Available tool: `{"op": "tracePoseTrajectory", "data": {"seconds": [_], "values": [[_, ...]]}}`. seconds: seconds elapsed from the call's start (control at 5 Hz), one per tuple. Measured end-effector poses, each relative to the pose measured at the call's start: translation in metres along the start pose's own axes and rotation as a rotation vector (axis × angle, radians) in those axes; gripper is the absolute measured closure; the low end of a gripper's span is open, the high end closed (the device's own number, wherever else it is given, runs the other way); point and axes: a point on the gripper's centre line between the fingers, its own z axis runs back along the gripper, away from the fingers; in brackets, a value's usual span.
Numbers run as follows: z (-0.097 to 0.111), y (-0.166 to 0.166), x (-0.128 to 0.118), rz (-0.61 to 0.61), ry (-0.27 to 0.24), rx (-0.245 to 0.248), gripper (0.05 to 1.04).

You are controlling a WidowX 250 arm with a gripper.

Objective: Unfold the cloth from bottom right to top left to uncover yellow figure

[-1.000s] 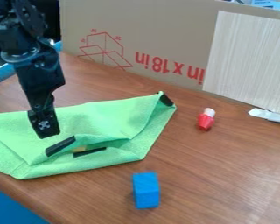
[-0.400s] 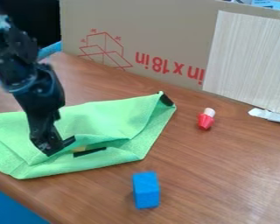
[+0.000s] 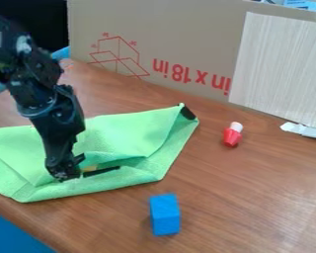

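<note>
Toward eight o'clock on the desk [image 3: 240, 197], the end effector [image 3: 65, 175] blocks part of the green cloth's [image 3: 131, 133] fold, a yellow bit [image 3: 90, 168] peeking out beside it; how wide it stands, I cannot tell. The blue block [image 3: 165, 215] sits at six o'clock, the red-and-white piece [image 3: 232, 137] at three, cardboard [image 3: 187, 34] at twelve.

Pincer [image 3: 69, 174] hemmed in by cloth [image 3: 131, 129] folds, camera-right. Farther that way: open lane between cloth and red piece [image 3: 232, 137]. Block [image 3: 165, 215] obstructs nearer camera, box [image 3: 187, 34] behind pincer.

The robot's arm [image 3: 45, 106] is black and segmented, with a glossy, rounded collar.
</note>
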Motion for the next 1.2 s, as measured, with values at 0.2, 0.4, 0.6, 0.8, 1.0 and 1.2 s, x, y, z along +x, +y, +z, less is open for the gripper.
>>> {"op": "tracePoseTrajectory", "data": {"seconds": [0.2, 0.4, 0.6, 0.8, 1.0, 1.2], "values": [[-0.006, -0.006, 0.002, -0.015, 0.015, 0.002, 0.098], [-0.01, -0.014, 0.004, -0.042, 0.024, 0.014, 0.262], [-0.011, -0.015, 0.004, -0.042, 0.027, 0.025, 0.547], [-0.011, -0.016, 0.004, -0.041, 0.026, 0.017, 0.822], [-0.011, -0.018, 0.0, -0.039, 0.028, -0.014, 0.99], [-0.003, -0.01, -0.002, -0.019, 0.01, -0.026, 1.024]]}}
